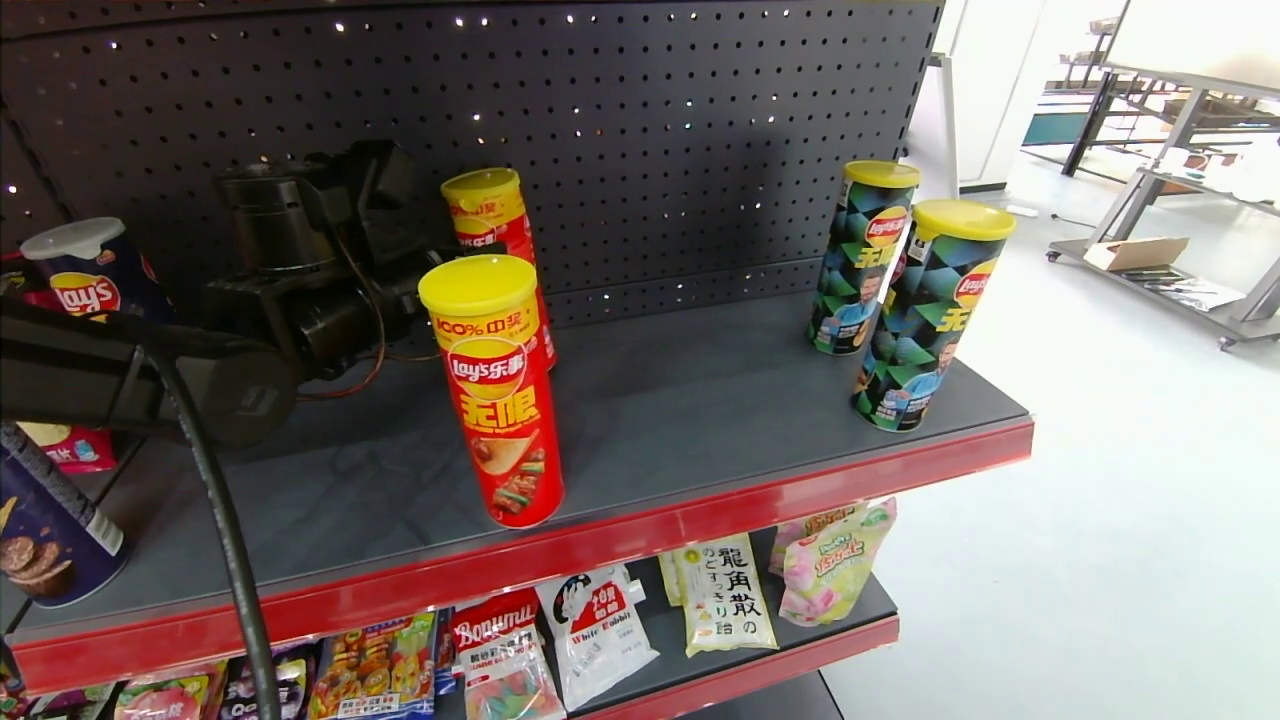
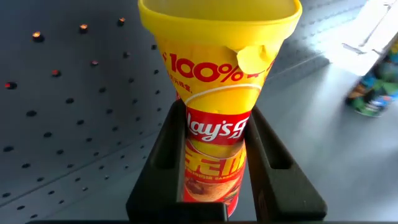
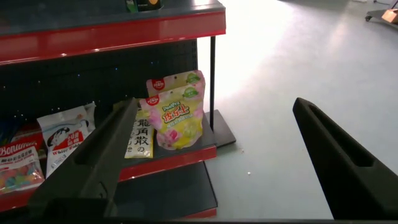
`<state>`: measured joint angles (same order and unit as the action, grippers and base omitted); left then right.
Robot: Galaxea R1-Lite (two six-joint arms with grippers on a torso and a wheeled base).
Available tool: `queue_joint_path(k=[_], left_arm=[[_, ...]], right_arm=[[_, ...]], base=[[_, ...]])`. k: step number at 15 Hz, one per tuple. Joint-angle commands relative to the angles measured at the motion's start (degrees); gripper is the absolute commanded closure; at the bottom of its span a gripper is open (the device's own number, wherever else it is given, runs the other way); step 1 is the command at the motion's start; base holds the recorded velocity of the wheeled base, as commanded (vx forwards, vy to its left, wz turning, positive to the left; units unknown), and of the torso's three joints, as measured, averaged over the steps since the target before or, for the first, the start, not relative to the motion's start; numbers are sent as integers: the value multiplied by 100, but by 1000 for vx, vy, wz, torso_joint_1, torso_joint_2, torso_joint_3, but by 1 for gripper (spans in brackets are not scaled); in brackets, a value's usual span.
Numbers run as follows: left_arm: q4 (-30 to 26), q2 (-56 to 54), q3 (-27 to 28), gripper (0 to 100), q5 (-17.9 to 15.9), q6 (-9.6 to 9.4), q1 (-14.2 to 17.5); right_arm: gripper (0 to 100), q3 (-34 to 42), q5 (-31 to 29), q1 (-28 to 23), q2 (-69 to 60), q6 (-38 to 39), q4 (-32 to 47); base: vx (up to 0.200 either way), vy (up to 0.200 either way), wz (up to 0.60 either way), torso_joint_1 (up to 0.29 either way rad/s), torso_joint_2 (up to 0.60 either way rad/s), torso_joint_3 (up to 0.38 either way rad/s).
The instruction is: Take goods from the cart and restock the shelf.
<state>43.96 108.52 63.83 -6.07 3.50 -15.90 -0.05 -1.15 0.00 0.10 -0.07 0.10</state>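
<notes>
Two red chips cans with yellow lids stand on the grey upper shelf. The rear can is close to the pegboard, and my left gripper is shut on it, one black finger pressing each side of the can. The front red can stands free near the red shelf edge. My right gripper hangs open lower down, facing the lower shelf, with nothing between its fingers.
Two dark patterned cans stand at the shelf's right end. Blue cans sit at the left. Snack bags fill the lower shelf. The pegboard backs the shelf; open floor lies to the right.
</notes>
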Motion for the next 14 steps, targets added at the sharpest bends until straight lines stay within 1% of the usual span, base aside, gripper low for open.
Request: queue_joint_path(k=[1,6,8,14], left_arm=[[-1,73,7,100,45,-7,-10],[-1,73,-116,100,53,-33,-1],[-19,73,-134,100,53,-139,-1],[-63,64,-125,100,53,-262,-1]], right_arm=[[0,-4,0,0,-1,-1,-1],[0,-4,0,0,-1,-1,-1],[0,5,0,0,-1,-1,-1],[0,5,0,0,-1,-1,-1]], base=[[0,0,0,0,0,0],[0,0,0,0,0,0],[0,0,0,0,0,0],[0,0,0,0,0,0]])
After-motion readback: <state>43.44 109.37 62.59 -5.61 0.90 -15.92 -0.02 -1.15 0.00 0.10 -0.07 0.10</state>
